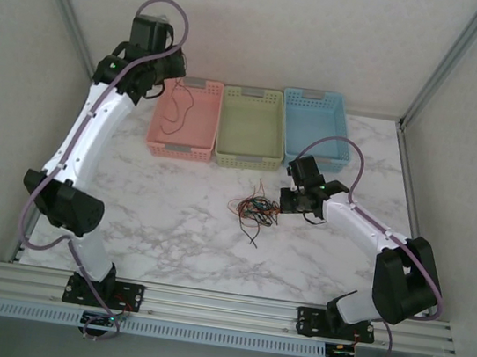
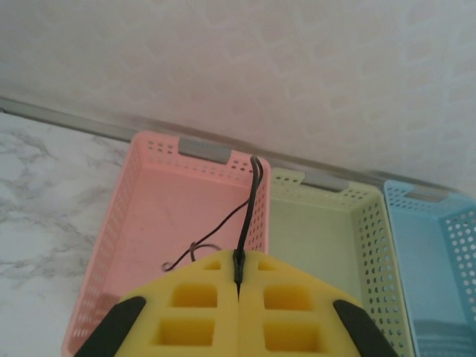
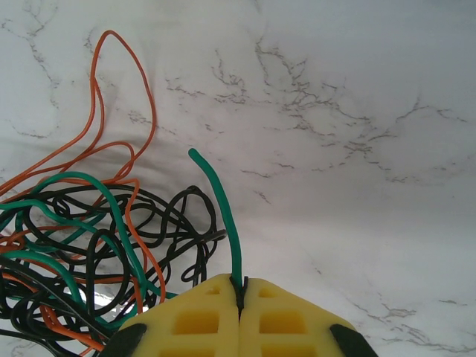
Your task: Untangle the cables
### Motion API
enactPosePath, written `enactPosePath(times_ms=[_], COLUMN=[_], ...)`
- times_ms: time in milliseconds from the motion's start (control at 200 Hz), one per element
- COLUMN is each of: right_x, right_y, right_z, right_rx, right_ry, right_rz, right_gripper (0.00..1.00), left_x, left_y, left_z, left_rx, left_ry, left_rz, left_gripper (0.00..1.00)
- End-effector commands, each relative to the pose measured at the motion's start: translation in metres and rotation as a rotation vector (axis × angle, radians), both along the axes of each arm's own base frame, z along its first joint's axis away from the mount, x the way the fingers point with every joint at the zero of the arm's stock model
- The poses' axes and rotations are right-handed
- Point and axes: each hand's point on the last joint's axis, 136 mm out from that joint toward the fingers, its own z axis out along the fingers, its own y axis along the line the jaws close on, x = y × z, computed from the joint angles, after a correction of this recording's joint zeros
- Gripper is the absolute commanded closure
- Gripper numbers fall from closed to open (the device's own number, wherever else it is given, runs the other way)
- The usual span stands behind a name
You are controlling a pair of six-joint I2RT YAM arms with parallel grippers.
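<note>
**A:** What is the setting, starting with the biggest things?

**B:** A white marble surface (image 1: 169, 231) with three slotted baskets in a row at its far edge: a pink basket (image 1: 201, 129) on the left, a green basket (image 1: 251, 127) in the middle and a blue basket (image 1: 314, 131) on the right.

**A:** And the arms?

**B:** The left hand (image 2: 238, 264) hangs above the pink basket, its yellow pads pressed together on a black cable (image 2: 248, 216). The free length of that cable trails down into the basket. The right hand (image 3: 239, 286) is low over the middle of the surface, pinched shut on one end of a green cable (image 3: 227, 216).

**A:** Where is the knot?

**B:** The cables (image 1: 252, 207) lie in a loose heap on the surface in front of the green basket, just left of the right hand. Black, green and orange strands loop over one another there.

**A:** How should this step go?

**B:** I judge two things are pending. The left hand can simply part its pads so the black cable falls inside the pink basket. The right hand should draw the green cable away slowly and low, in line with where it leaves the heap. If neighbouring loops begin to lift with it, it should pause, since a quick tug would likely tighten the knot.
</note>
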Motion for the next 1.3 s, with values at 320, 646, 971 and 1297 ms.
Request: enactPosePath(times_ms=[320, 646, 971, 1297], right_x=[-0.003, -0.003, -0.004, -0.004], right_y=[0.001, 0.004, 0.005, 0.013], right_z=[-0.002, -0.001, -0.004, 0.0], right_rx=[0.021, 0.034, 0.034, 0.084], right_ry=[0.02, 0.026, 0.034, 0.036], right_rz=[0.0, 0.007, 0.01, 0.011], right_gripper=[1.0, 1.0, 1.0, 1.0], left_x=[0.049, 0.052, 0.041, -0.014], left_y=[-0.005, -0.003, -0.005, -0.012], left_z=[-0.082, -0.165, -0.176, -0.119], left_rx=[-0.034, -0.073, -0.077, -0.159], left_ry=[0.139, 0.302, 0.343, 0.221], left_rz=[-0.019, 0.005, -0.013, -0.075], left_gripper=[1.0, 0.84, 0.59, 0.5])
